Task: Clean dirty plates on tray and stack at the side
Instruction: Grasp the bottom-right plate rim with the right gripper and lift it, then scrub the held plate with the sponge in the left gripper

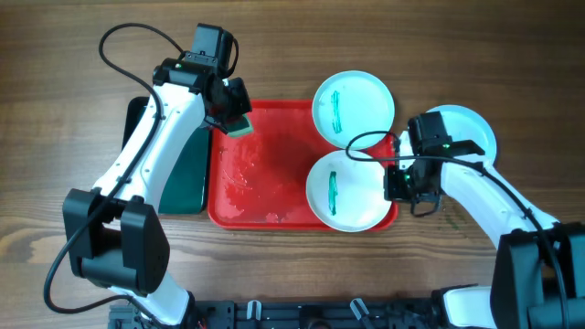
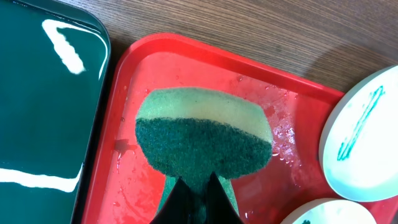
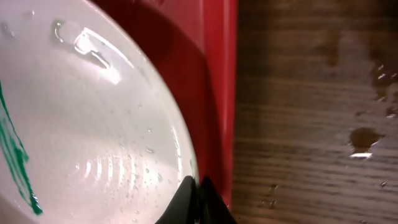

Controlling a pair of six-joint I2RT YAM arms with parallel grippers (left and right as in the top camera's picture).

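I read left claw (image 2: 194,189) clamped on yellow-and-green scouring sponge (image 2: 202,134) over red rectangular plastic tray's (image 1: 265,183) far-left corner | right claw (image 3: 198,196) pinched together on rim of smeared round white plate (image 1: 345,192) in tray's near-right corner | second smeared plate (image 1: 354,108) at far-right corner | pale-blue plate (image 1: 475,123) right of tray

Overhead looks straight down; close wrist views share the tray (image 1: 265,183).

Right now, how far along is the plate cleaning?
Done: the side plate sits on the table beside the tray, no smear showing. In hand: the left gripper holds a sponge over the tray; the right gripper grips the near plate by its rim. Left: near plate and far plate show green smears; nothing stacked.
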